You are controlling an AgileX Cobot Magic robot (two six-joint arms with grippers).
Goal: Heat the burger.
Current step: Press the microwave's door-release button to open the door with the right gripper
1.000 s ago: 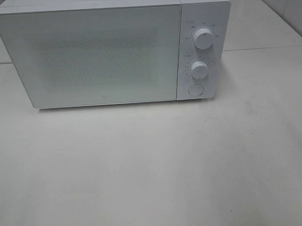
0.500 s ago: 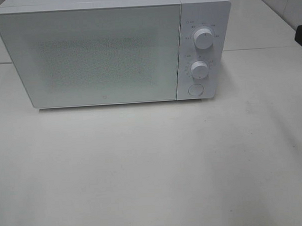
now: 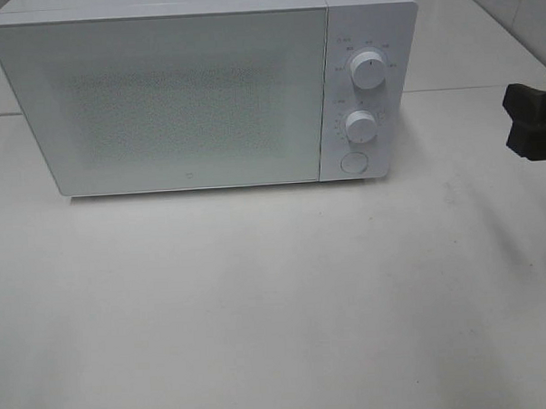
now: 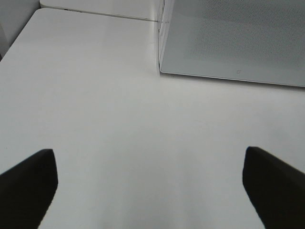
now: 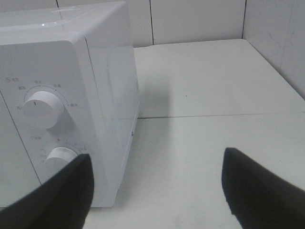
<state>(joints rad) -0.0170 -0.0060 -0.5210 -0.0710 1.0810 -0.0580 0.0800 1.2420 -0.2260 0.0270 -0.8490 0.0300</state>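
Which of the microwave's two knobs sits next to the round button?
The lower knob, directly above the button; the other knob sits higher up.

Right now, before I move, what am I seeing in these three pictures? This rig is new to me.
A two-armed robot at a white table. The high camera looks down on a white microwave, door shut, two knobs and a button on its right; the dark shape at the right edge is the right arm. The other two pictures come from wrist cameras: the dark wedges are gripper fingers. The left gripper is open over the table near the door's corner; the right gripper is open beside the knobs. Neither holds anything. No burger shows in any view.
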